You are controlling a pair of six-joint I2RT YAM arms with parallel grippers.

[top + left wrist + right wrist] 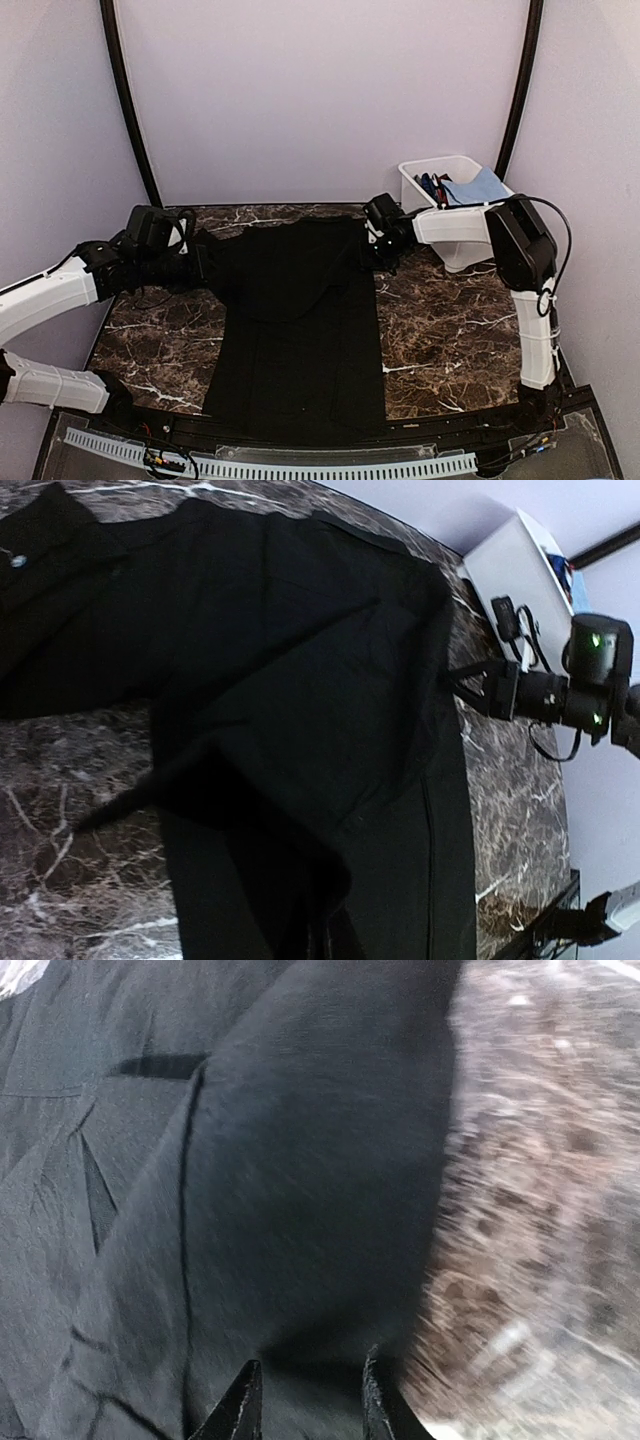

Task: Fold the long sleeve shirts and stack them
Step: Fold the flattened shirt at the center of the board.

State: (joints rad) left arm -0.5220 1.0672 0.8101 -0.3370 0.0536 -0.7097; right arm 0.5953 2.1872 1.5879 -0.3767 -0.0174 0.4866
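Observation:
One plain black long sleeve shirt (298,330) lies spread down the middle of the marble table (450,345). My left gripper (198,262) sits at the shirt's upper left edge. In the left wrist view it (322,952) is shut on a raised fold of the black shirt (300,670), and the cloth hides most of its fingers. A small shiny button (17,561) shows at the far left of that view. My right gripper (373,250) hovers at the shirt's upper right edge. Its jaws (308,1378) stand open just above the cloth (300,1160), with nothing between them.
A white bin (452,172) holding a blue cloth (478,188) stands at the back right corner. Black frame posts rise at both back corners. Bare marble shows on either side of the shirt. The right arm (560,695) appears in the left wrist view.

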